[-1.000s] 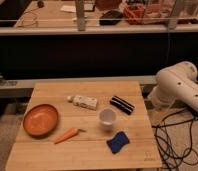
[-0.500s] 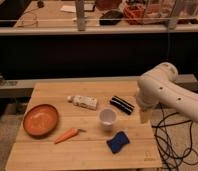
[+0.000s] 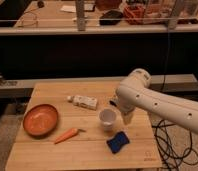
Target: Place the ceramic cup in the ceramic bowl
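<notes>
The small white ceramic cup (image 3: 108, 118) stands upright near the middle of the wooden table (image 3: 52, 155). The glossy orange-brown ceramic bowl (image 3: 40, 120) sits at the table's left side, well apart from the cup. My white arm reaches in from the right, with its gripper (image 3: 127, 118) hanging just to the right of the cup, close beside it and well above the table. Nothing shows in the gripper.
A white tube-like packet (image 3: 84, 102) lies behind the cup. A small orange carrot (image 3: 68, 135) lies between bowl and cup. A blue object (image 3: 118, 142) lies in front of the cup. A dark object (image 3: 113, 103) is mostly hidden behind the arm. Black cables (image 3: 168, 145) hang right of the table.
My arm has swung left over the table, from its right edge to a spot beside the cup. It now covers most of the dark object. The cup and bowl have not moved.
</notes>
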